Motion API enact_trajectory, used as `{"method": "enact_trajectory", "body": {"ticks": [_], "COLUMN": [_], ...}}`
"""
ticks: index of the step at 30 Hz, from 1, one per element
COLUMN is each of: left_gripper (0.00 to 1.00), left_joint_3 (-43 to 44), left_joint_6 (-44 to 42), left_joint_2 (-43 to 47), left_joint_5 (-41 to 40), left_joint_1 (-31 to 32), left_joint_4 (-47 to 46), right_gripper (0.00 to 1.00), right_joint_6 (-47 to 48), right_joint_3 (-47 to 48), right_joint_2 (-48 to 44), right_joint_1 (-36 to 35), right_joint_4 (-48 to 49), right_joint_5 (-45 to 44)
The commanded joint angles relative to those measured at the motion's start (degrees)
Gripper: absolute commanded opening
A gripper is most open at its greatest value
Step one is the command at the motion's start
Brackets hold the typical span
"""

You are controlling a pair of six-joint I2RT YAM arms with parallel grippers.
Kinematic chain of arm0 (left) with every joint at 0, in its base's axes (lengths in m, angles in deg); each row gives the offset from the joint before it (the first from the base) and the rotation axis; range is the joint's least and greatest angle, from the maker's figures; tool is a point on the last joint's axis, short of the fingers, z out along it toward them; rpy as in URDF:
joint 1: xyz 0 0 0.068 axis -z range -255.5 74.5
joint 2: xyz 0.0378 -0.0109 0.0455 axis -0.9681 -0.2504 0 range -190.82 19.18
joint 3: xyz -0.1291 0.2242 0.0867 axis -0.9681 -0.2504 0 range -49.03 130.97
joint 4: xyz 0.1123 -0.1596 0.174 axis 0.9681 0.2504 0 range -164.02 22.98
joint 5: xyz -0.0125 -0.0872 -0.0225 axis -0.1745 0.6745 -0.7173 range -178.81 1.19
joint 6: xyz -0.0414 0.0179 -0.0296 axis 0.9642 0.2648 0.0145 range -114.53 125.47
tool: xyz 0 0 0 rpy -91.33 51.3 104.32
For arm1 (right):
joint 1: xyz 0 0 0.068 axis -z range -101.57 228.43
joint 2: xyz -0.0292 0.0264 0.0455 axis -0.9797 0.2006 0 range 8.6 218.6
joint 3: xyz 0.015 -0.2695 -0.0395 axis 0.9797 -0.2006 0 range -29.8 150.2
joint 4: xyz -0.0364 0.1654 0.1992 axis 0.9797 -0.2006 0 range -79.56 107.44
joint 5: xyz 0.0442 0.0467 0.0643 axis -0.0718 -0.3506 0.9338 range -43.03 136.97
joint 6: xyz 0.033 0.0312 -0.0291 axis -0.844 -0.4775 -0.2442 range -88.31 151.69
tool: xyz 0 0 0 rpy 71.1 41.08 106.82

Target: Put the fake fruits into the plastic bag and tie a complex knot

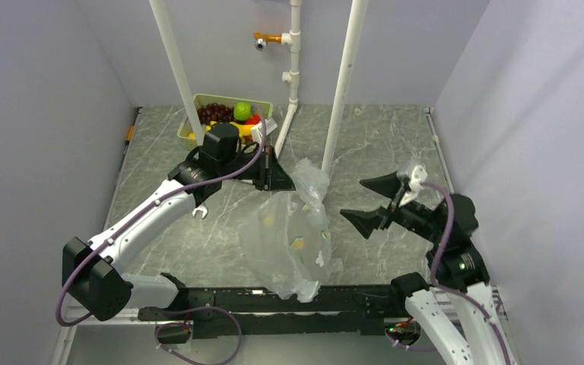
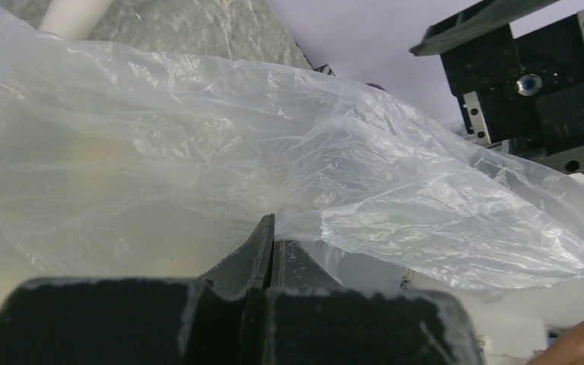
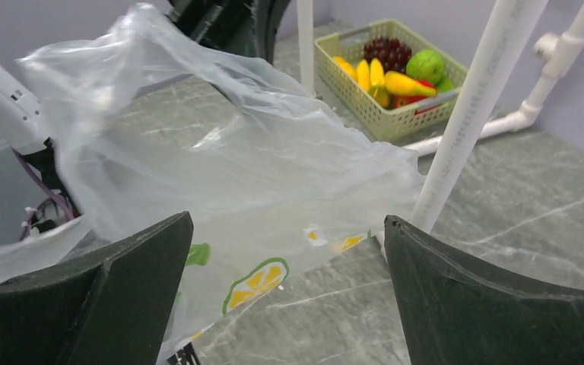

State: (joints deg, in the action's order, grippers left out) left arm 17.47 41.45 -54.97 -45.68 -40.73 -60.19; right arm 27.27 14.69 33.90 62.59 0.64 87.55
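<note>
My left gripper (image 2: 270, 232): pinching the plastic bag (image 1: 293, 236) at its top edge.
My right gripper (image 1: 352, 199): spread wide, bag directly ahead.

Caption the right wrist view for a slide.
Open right gripper faces the raised plastic bag; fake fruits sit in the basket.

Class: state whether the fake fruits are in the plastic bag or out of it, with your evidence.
Out. The fake fruits lie in the basket; the plastic bag, pinched by the left gripper, looks empty.
</note>
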Motion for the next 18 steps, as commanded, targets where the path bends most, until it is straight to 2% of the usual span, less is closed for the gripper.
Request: {"method": "enact_trajectory", "body": {"ticks": [1,5,10,15,18], "left_gripper": [0.00,0.00,0.00,0.00,0.00], "left_joint_3": [0.5,-0.6,-1.2,-1.3,-1.7], "left_joint_6": [4.8,6.2,9.0,11.9,13.3], "left_joint_2": [-0.2,-0.3,-2.1,-3.4,-4.0], "left_joint_5": [0.3,0.3,1.0,2.6,3.4], "left_joint_1": [-2.2,-5.4,-7.4,-8.1,-8.1], "left_joint_4": [-0.9,-1.1,-3.2,-4.8,-6.3], "right_gripper": [1.00,1.00,1.00,1.00,1.00], "right_joint_6": [1.3,1.1,3.4,3.9,8.5], "right_joint_3": [5.5,2.3,0.5,0.1,-0.6], "right_joint_2": [8.7,5.2,4.1,8.7,12.1], "right_joint_1": [-2.6,-7.2,-11.6,-23.6,-30.7], "right_joint_4": [-1.9,2.2,-0.3,5.9,12.4], "right_joint_5": [-4.2,-5.5,-4.8,-19.4,-28.5]}}
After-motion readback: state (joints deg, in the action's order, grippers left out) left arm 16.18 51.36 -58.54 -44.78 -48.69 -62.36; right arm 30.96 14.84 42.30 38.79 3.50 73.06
